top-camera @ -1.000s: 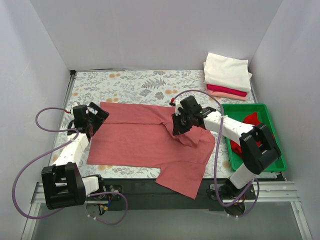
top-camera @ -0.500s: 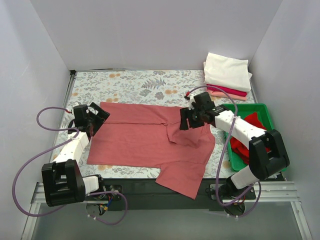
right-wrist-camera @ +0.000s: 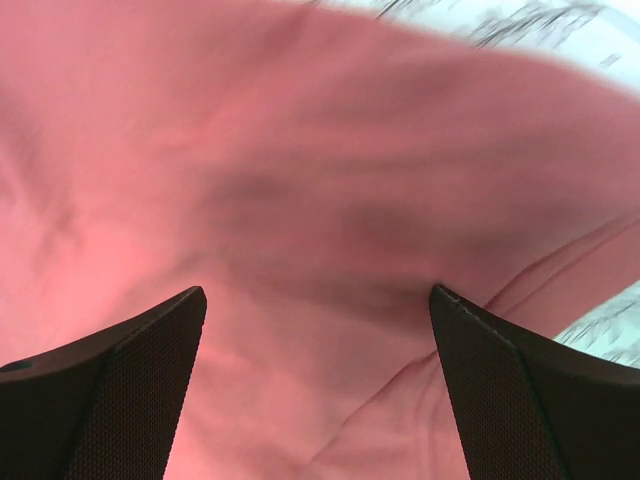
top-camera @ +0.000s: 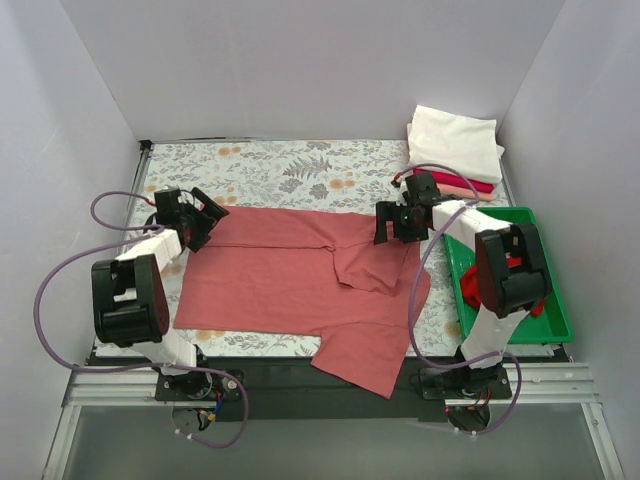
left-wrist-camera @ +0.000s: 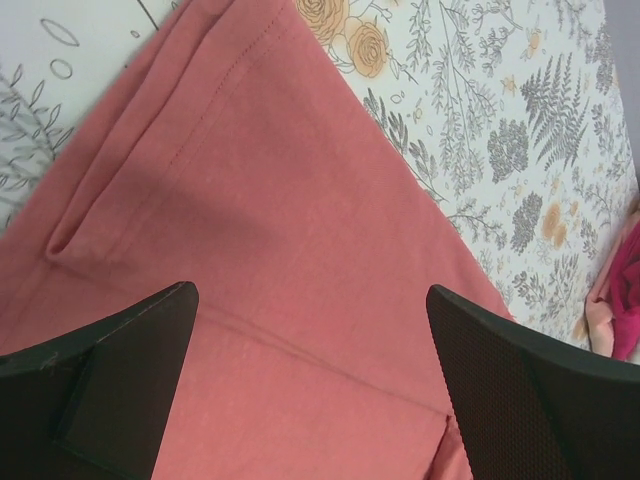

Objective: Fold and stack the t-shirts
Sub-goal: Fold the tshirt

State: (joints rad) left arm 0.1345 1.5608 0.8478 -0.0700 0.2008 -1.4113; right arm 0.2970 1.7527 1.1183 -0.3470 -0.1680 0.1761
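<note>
Left gripper (left-wrist-camera: pixel 310 300) jaws spread, nothing pinched, over the far-left corner of the salmon-red shirt (top-camera: pixel 290 280); right gripper (right-wrist-camera: pixel 318 295) jaws also spread, low over its far-right part; shirt lies on floral table (top-camera: pixel 260 165), near-right corner overhanging; folded stack (top-camera: pixel 455 150) in the far-right corner.

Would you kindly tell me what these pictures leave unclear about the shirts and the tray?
- Tray, top view: the right arm covers most of it, so what lies in it is largely hidden.
- Stack, top view: the white shirt hides those under it, so their number is unclear.
- Right wrist view: blurred; whether the right gripper touches the salmon shirt is unclear.
</note>
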